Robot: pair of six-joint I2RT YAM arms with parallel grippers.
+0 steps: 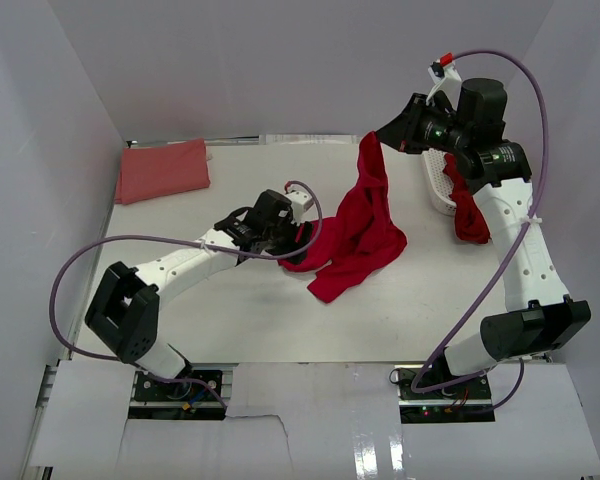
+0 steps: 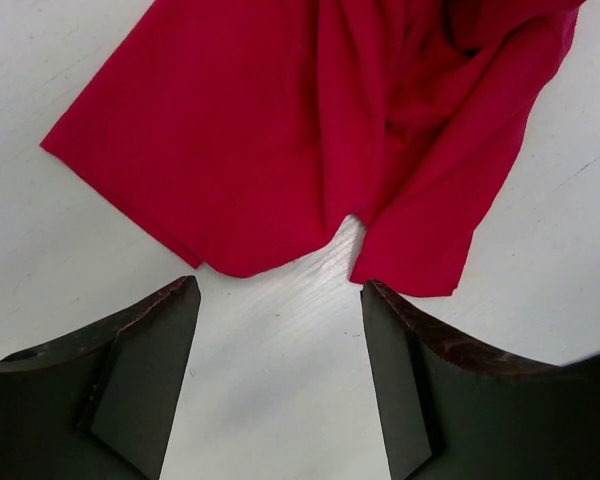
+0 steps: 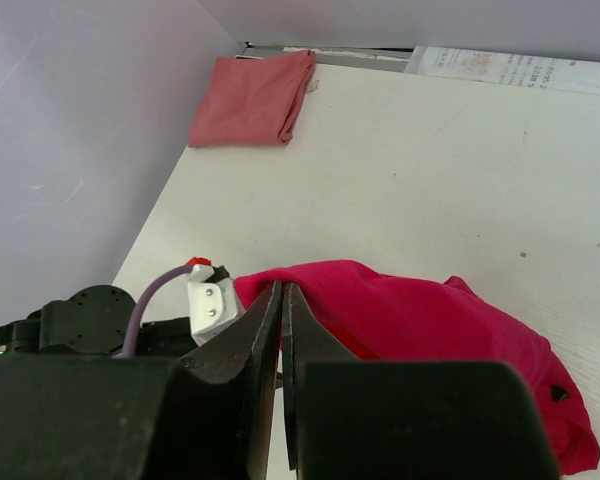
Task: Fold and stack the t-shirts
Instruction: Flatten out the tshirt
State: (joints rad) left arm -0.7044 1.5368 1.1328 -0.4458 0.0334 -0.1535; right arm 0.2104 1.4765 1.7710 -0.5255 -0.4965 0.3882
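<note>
A crimson t-shirt [image 1: 358,228] is lifted by one corner, its lower part crumpled on the table. My right gripper [image 1: 378,136] is shut on that raised corner; in the right wrist view the jaws [image 3: 283,292] pinch the red cloth [image 3: 430,320]. My left gripper [image 1: 298,236] is low over the table at the shirt's left edge. In the left wrist view it [image 2: 280,288] stands open, nothing between its fingers, just short of the shirt's hem [image 2: 270,130]. A salmon-pink t-shirt [image 1: 162,170] lies folded at the back left, and shows in the right wrist view [image 3: 250,98].
A white lattice basket [image 1: 438,178] stands at the back right under the right arm, with another red shirt [image 1: 470,215] hanging over its side. White walls close in the table on the left, back and right. A printed sheet [image 3: 510,65] lies at the far edge.
</note>
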